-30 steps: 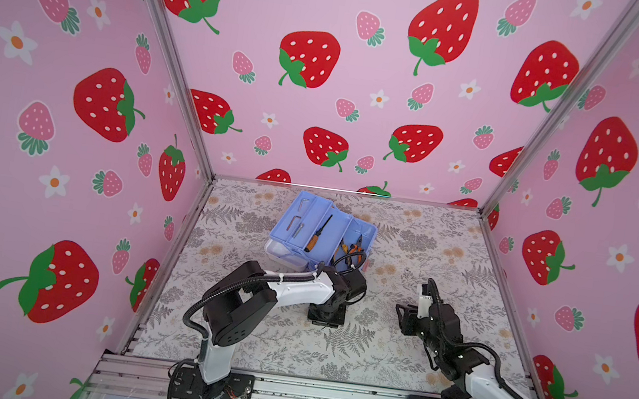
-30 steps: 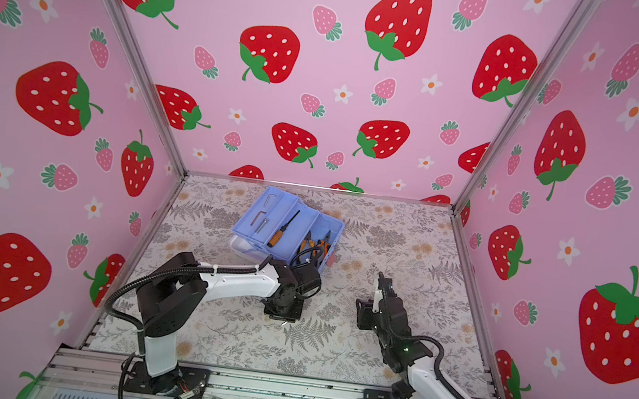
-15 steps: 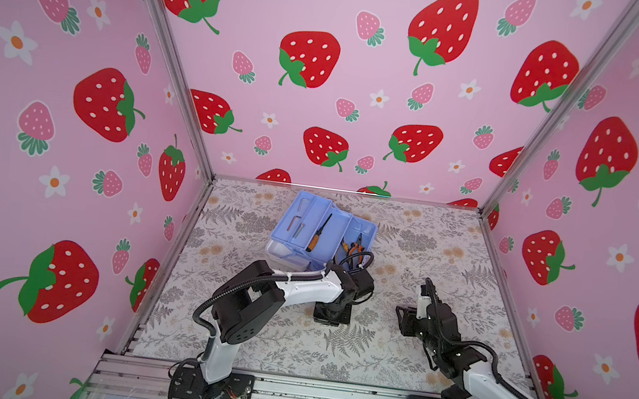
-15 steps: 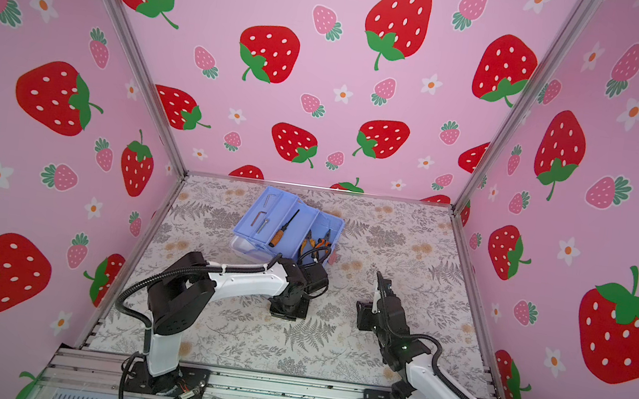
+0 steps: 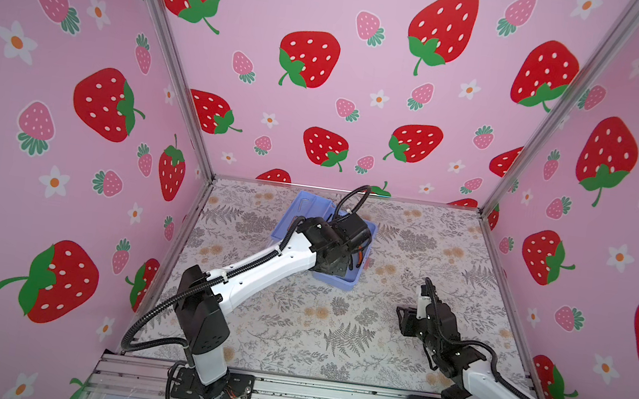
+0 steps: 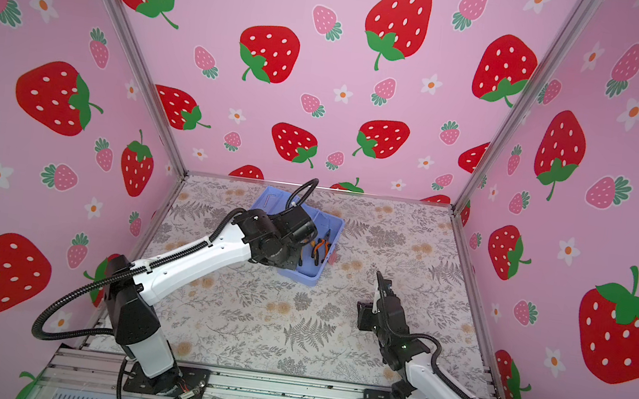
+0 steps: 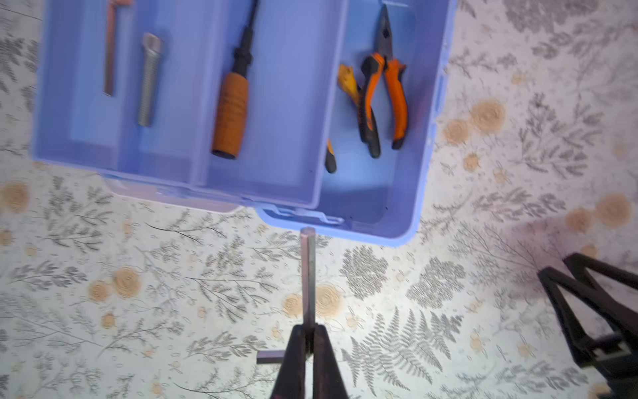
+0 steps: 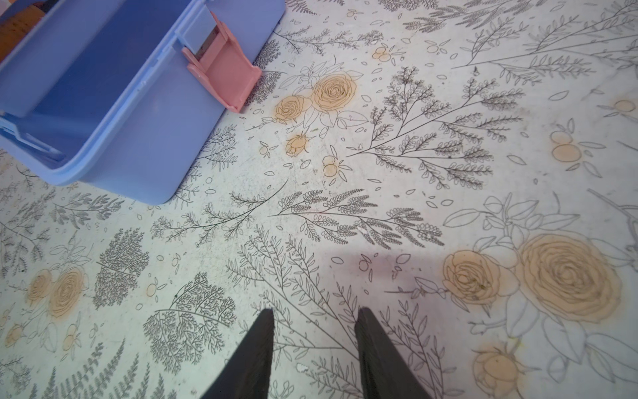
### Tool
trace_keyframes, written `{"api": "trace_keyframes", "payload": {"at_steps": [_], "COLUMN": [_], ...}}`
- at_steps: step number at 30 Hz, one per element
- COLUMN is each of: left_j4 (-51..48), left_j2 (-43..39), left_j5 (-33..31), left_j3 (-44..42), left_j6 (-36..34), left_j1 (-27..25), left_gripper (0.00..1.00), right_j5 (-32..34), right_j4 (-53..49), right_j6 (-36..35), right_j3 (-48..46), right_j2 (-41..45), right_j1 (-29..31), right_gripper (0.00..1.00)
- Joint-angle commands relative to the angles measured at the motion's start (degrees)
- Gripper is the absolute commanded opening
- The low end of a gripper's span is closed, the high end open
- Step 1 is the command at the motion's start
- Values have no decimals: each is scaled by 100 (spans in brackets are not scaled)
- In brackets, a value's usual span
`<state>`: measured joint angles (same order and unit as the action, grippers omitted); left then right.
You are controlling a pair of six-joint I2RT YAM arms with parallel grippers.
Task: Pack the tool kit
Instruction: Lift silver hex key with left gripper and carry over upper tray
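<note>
While your left end effector (image 7: pixel 309 328) is clenched on the long arm of a slim, L-shaped grey metal hex key (image 7: pixel 307 273), that key's tip points at the rim of the tool kit (image 6: pixel 301 280), a smooth periwinkle plastic box lying open near the centre of a top view on the floral-printed surface (image 6: pixel 293 323). Your right end effector (image 8: pixel 314 312) stands partly open, holding nothing, above that surface.

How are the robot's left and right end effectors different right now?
The left end effector is shut on a grey L-shaped metal hex key; the right end effector is open and empty. The left one hangs close to the periwinkle-blue plastic box; the right one stands farther from it. Both have black pointed fingers.
</note>
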<state>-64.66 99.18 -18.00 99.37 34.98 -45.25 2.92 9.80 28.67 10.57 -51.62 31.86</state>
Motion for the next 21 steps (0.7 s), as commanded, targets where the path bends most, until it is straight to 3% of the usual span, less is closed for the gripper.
{"api": "trace_keyframes", "payload": {"at_steps": [1, 9, 15, 21], "left_j4": [-467, -233, -560, -513], "left_j2": [106, 852, 1866, 2141], "left_j5": [-507, -823, -968, -784], "left_j3": [524, 1627, 2716, 2561], "left_j6": [-711, -1636, -1904, -1970], "left_j1": [459, 1376, 1871, 2137], "left_gripper": [0, 0, 0, 0], "right_j5": [86, 99, 128, 126], "right_j4": [13, 17, 7, 14], "right_j6": [42, 49, 51, 42], "right_j3": [95, 103, 112, 127], "right_j2": [12, -14, -15, -15], "right_j1": [-30, -39, -39, -48], "right_gripper": [43, 43, 43, 43]}}
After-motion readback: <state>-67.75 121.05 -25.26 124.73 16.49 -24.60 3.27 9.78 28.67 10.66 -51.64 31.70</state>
